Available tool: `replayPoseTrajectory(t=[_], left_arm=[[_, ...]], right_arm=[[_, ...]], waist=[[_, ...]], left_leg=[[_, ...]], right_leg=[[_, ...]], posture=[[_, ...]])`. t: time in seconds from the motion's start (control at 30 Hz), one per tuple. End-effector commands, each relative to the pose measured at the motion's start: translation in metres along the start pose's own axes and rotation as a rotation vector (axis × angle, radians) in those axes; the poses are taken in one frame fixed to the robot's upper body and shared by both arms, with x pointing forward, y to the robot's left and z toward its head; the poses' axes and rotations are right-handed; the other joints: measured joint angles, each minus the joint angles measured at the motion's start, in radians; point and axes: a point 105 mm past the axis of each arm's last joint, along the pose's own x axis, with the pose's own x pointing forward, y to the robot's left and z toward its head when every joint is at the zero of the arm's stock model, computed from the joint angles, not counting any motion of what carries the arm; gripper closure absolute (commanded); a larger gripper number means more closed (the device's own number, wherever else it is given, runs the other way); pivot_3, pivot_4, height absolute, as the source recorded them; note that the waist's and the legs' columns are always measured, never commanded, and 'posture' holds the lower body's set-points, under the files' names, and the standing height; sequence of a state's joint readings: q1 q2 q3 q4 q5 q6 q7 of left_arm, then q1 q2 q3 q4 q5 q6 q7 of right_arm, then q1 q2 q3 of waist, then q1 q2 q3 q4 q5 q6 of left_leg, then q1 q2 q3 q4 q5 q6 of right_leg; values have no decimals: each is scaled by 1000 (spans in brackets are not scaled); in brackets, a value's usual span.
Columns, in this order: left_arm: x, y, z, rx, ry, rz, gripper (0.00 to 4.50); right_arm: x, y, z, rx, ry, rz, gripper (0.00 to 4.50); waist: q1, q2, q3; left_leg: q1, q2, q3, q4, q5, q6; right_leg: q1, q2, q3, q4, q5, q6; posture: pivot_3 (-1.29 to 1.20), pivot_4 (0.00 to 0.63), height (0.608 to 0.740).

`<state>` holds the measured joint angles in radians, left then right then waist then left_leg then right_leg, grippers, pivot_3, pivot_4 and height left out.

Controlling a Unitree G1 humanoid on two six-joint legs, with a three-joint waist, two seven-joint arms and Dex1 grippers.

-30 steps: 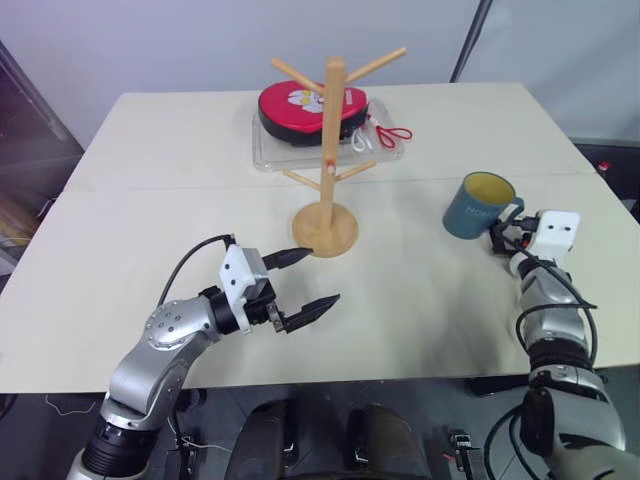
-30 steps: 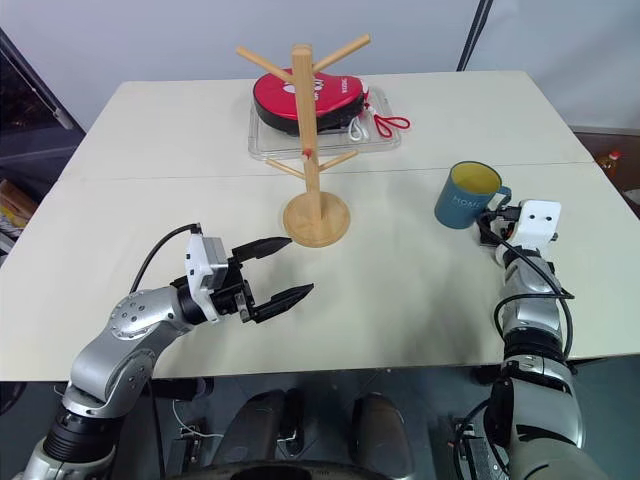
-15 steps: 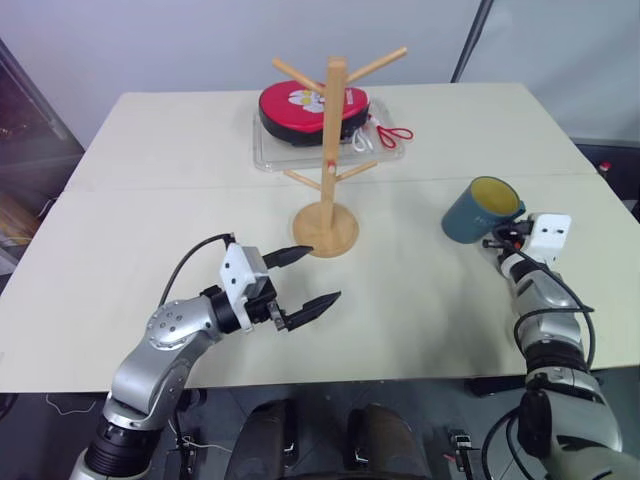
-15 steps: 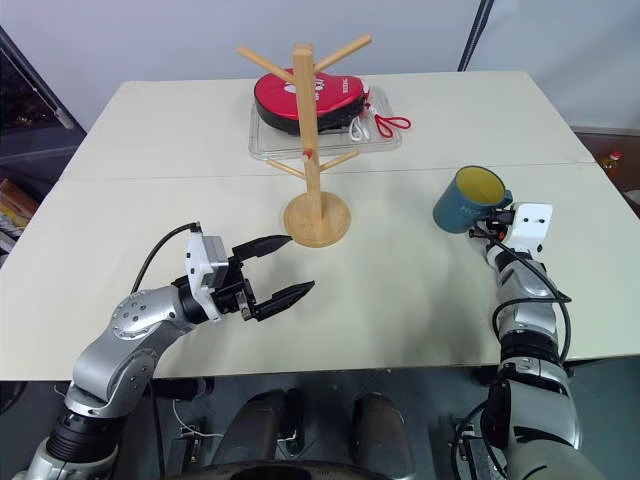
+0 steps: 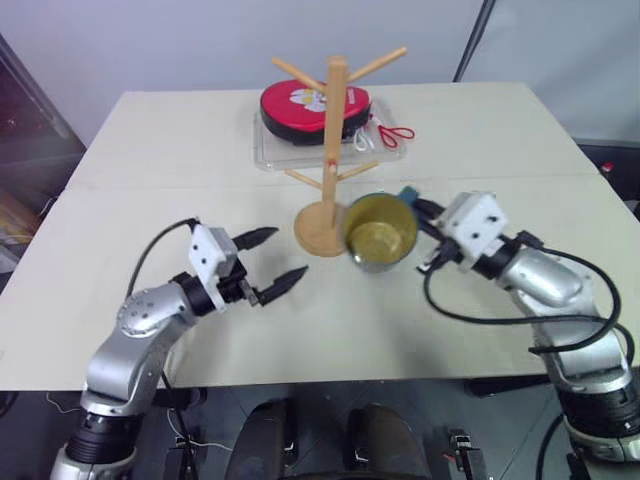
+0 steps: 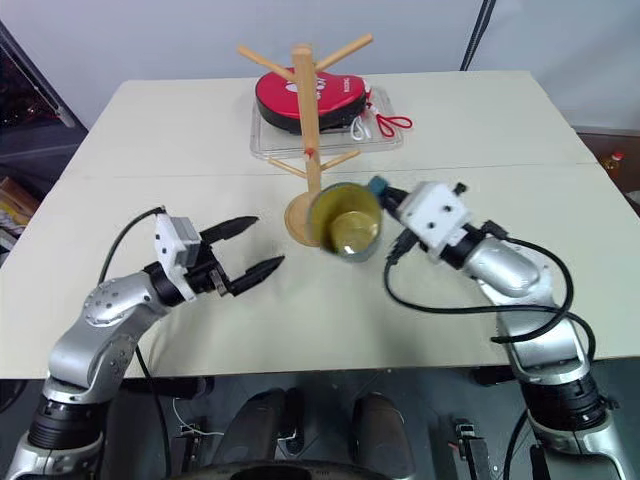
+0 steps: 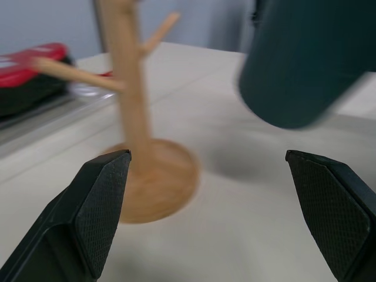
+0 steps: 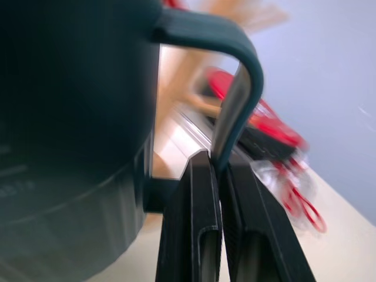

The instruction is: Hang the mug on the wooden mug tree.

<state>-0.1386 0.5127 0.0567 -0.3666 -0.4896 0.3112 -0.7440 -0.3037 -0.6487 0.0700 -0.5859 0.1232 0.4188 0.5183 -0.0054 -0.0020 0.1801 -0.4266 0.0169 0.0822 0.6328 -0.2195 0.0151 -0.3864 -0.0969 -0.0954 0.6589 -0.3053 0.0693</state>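
1. The mug point(image 5: 380, 232) is off the table point(image 5: 180, 150), carried in the air just beside the round base of the wooden mug tree point(image 5: 332, 150), on the side toward the robot's right; it is tipped so its yellow inside faces the head camera; that part of the task, the pick-up, looks done.
2. The right gripper point(image 8: 220, 170) has its two black fingers pinched shut on the mug's loop handle, as the right wrist view shows; the handle strap runs up between the fingertips.
3. The left gripper point(image 5: 270, 260) hovers near the tree's base on the opposite side from the mug, jaws spread wide and holding nothing; in its wrist view the tree's post and the mug's dark body sit between the open fingers point(image 7: 100, 205).
4. What is left, as I judge it: raising the mug to peg height, turning the handle loop toward a slanted peg, sliding it on, and letting go; no peg carries the mug yet.
5. Against the frame a second ago: the mug then stood on the table well apart from the tree, far out to the robot's right, with the right gripper at its handle; now it has been lifted and swung across to the tree; the left gripper has shifted a little away from the tree's base, still open.
6. Beyond the tree a red case point(image 5: 300, 105) lies in a clear tray point(image 5: 270, 155), unchanged.
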Motion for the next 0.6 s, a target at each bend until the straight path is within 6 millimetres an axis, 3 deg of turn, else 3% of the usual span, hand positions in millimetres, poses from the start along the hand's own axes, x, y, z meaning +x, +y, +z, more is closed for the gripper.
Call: replayPoseTrajectory(t=[0.03, 0.6], left_arm=[[-6, 15, 11, 62, -25, 39, 0], [-29, 40, 18, 93, -26, 119, 0]], right_arm=[[9, 10, 26, -21, -21, 4, 4461], [49, 5, 57, -20, 65, -117, 4461]], waist=[[1, -1, 0], [-8, -1, 0]], left_leg=[[-1, 0, 0, 0, 0, 0], [-1, 0, 0, 0, 0, 0]], right_leg=[[-1, 0, 0, 0, 0, 0], [-3, 0, 0, 2, 0, 0]], posture=[[0, 150, 740], [0, 150, 740]])
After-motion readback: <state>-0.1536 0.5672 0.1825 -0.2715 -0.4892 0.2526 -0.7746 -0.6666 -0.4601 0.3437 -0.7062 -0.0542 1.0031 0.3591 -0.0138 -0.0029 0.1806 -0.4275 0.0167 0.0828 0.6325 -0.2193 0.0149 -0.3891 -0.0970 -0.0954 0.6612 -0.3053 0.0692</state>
